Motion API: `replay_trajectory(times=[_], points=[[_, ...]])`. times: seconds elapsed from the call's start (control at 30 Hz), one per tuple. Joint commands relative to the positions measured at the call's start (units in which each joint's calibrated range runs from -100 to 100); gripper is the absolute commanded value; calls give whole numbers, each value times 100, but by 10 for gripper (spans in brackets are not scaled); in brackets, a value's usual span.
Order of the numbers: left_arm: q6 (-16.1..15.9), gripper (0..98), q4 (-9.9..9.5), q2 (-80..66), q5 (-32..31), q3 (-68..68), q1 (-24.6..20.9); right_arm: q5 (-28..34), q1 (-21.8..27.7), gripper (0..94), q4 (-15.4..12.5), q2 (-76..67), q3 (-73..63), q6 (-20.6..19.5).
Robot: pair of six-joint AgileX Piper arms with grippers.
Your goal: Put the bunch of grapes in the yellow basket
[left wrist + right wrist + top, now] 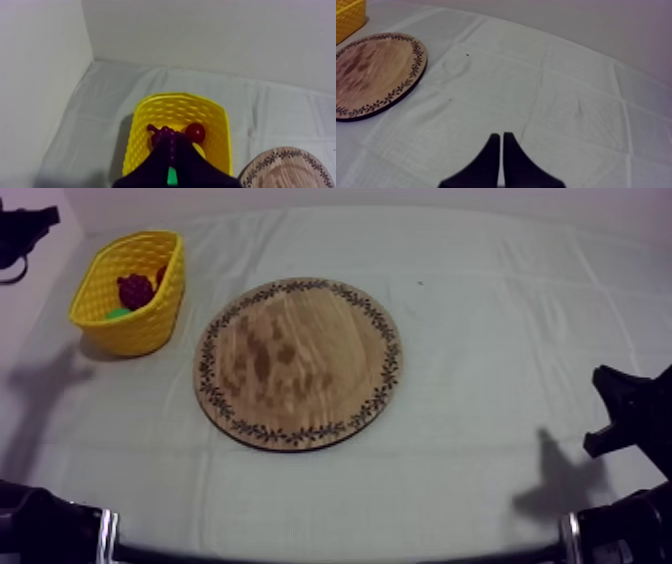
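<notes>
The bunch of grapes (134, 289) is down inside the yellow basket (150, 323), dark purple against the weave, and right beside it sits a small red fruit (195, 132). From the left tool (171, 152) both lie straight ahead, beyond its tips, with the basket wall facing it. That tool is clenched on nothing: its two black fingers lie together in a narrow wedge, and the grapes sit apart from them, in the basket.

The round wooden board (300, 363) is bare, with no fruit on its grain. It lies just beside the basket, ahead of the left tool and off to its right. The right tool (501, 136) is clenched and empty too, low over the cloth of the tabletop (546, 90), with the board well ahead and to its left.

By my reading, the placing is done and only a clean finish is left. To do that well, pull the left tool straight back along its own line, away from the basket wall. The basket looks light and stands loose on the cloth, so a sideways brush could tip it and roll the fruit out. Keep the fingers together so nothing snags the weave. The right tool has no part in this, and it's best parked where it is, clear of the board.
</notes>
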Motion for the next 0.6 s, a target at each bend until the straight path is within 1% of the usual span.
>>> replay_trajectory(times=[0.0,0.1,0.2,0.53,0.57], points=[[194,4,-10,-1096,-241,941,-6,-4,2,4,1,-1,-3,-1],[333,1,-14,-1890,-532,1810,-16,-4,2,4,1,-1,-3,-1],[375,0,-6,-2671,-664,2597,-21,-4,2,4,1,-1,-3,-1],[153,0,21,-4581,-687,4382,-110,-4,2,4,1,-1,-3,0],[92,0,67,-4709,-662,4483,-118,-4,2,4,1,-1,-3,-1]])
